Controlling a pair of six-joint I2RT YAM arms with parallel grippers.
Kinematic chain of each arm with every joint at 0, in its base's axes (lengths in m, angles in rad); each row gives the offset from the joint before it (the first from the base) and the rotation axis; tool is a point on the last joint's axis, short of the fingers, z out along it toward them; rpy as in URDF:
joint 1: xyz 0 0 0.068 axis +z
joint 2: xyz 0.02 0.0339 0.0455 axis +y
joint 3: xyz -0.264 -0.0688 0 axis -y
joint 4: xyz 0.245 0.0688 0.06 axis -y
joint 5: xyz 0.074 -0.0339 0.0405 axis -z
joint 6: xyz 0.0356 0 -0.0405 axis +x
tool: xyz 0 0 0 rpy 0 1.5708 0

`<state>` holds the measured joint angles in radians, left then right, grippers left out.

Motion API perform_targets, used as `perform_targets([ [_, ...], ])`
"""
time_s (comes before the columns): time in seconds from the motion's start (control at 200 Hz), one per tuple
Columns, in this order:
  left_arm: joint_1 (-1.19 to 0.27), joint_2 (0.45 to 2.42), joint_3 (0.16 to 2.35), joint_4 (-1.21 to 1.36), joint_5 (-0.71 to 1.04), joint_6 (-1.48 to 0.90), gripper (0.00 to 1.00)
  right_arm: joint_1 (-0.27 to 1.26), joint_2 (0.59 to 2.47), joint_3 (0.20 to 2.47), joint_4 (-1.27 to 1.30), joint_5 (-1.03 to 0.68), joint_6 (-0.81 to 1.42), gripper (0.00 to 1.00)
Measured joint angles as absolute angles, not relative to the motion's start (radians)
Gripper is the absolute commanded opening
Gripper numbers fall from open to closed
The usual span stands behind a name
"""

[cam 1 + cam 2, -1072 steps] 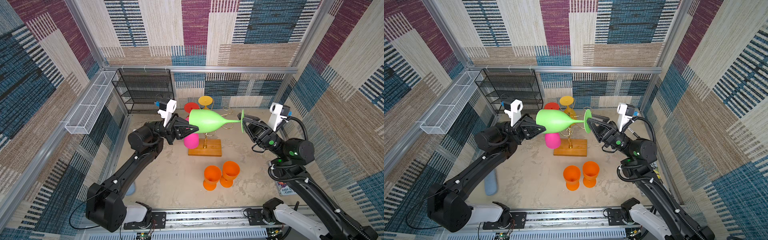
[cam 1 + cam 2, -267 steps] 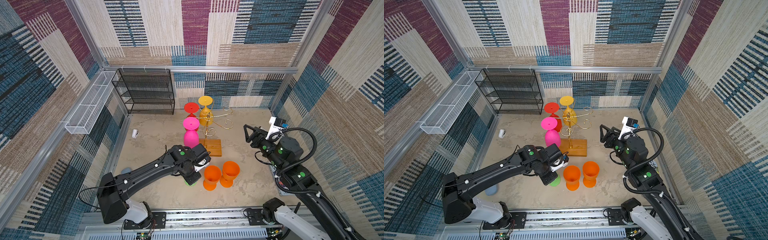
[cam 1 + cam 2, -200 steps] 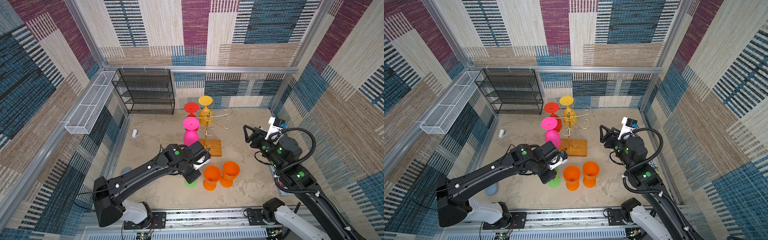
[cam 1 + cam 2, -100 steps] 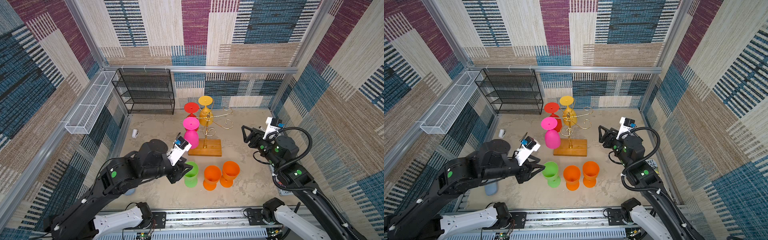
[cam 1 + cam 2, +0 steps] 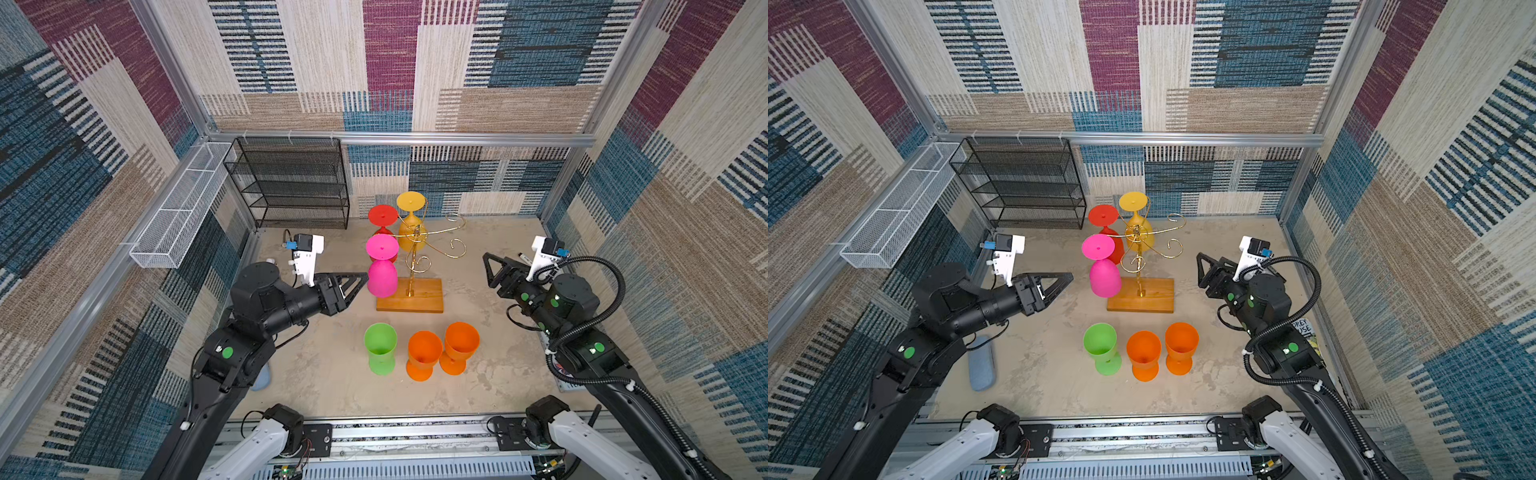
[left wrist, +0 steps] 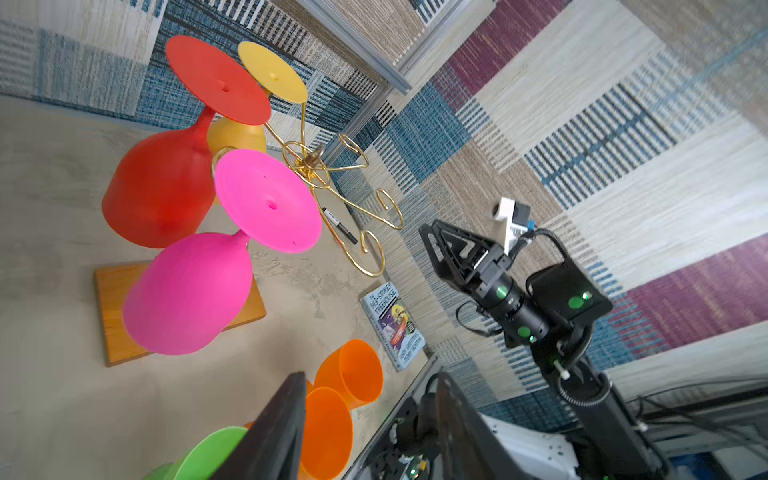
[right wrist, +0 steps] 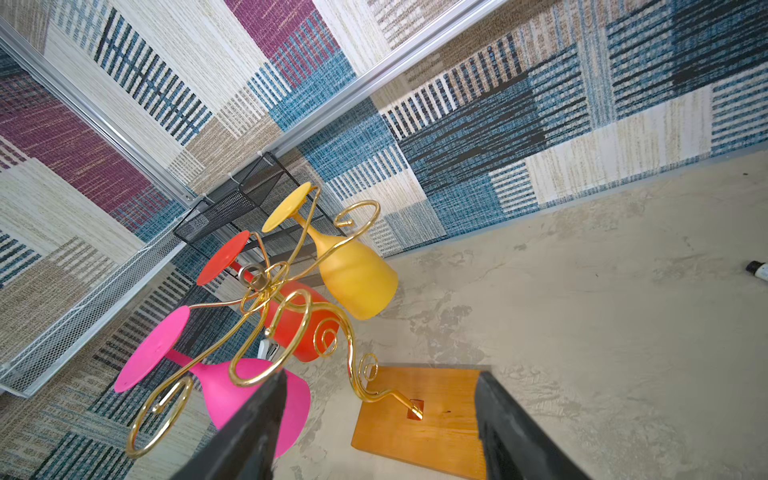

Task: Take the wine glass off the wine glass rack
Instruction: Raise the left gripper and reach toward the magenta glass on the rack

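Two black arms flank the thin gold wire wine glass rack (image 5: 409,300), both with jaws apart and empty.

The rack stands mid-floor on its light-wood base. A pink plastic wine glass (image 5: 381,279), a red plastic wine glass (image 5: 382,216) and a yellow plastic wine glass (image 5: 410,202) hang bowl-down from its scroll arms. The left gripper (image 5: 360,282), fingers spread around nothing, points at the pink bowl from just beside it. The right gripper (image 5: 490,266), likewise wide and empty, faces the rack from the opposite side, apart from it. In front of the base, a green plastic wine glass (image 5: 380,347) and two orange plastic wine glasses (image 5: 424,353) stand upright in a row on the beige floor (image 5: 328,374).
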<state>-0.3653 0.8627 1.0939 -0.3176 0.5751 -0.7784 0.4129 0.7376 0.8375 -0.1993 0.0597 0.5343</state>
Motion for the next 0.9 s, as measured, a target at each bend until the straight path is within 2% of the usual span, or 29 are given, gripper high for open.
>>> perform_targets([
  [0.125,-0.269,0.942,0.962,-0.048,0.708,-1.045,0.52,0.412,0.721,0.834,-0.199,0.060,0.534,0.73],
  [0.345,-0.239,0.985,0.923,0.174,0.787,-1.219,0.50,0.411,0.715,0.828,-0.199,0.062,0.534,0.73],
  [0.896,-0.223,1.040,0.925,0.252,0.793,-1.280,0.47,0.404,0.711,0.797,-0.199,0.062,0.534,0.73],
])
